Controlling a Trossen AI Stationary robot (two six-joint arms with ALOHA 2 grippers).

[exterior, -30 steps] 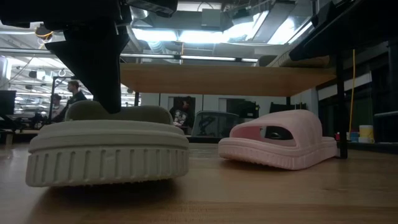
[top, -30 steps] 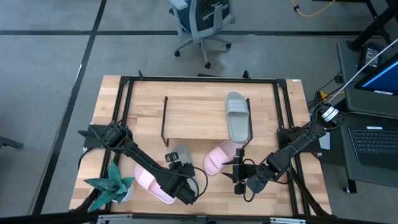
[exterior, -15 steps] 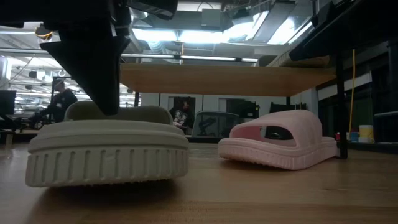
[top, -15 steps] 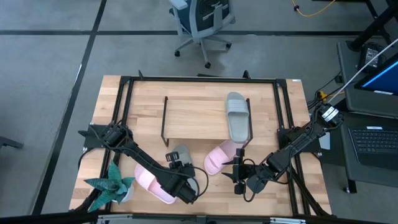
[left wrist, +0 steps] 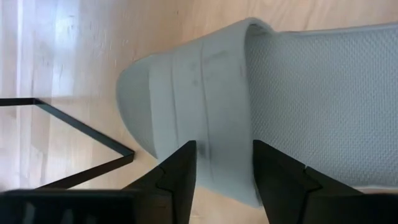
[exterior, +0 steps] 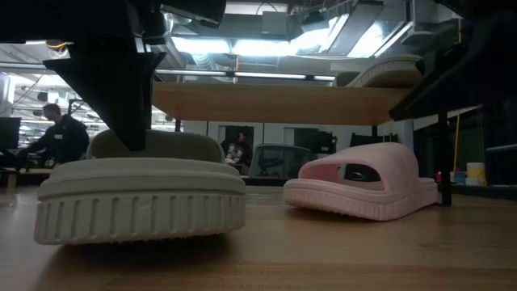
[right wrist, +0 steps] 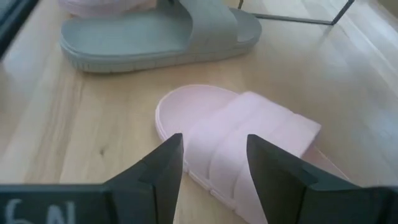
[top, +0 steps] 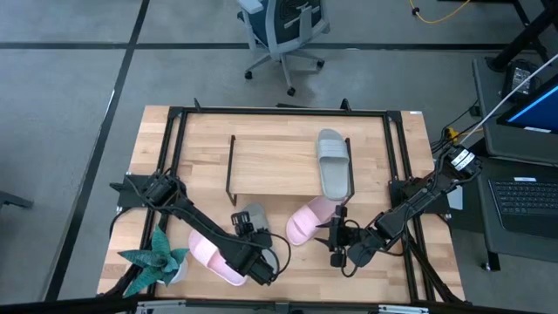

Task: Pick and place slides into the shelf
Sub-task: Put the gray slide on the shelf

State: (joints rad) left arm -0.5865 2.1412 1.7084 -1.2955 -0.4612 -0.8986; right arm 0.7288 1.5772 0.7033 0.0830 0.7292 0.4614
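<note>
Left gripper (left wrist: 224,171) now has its fingers spread wider over the strap of the grey-green slide (left wrist: 298,93). Right gripper (top: 338,249) sits a bit lower in the low view. Person (exterior: 60,137) at far left is further left.

Two pale pink slides (top: 309,221), two grey-green slides (top: 332,163), a light wooden shelf (top: 275,165), a teal plant (top: 155,260).
</note>
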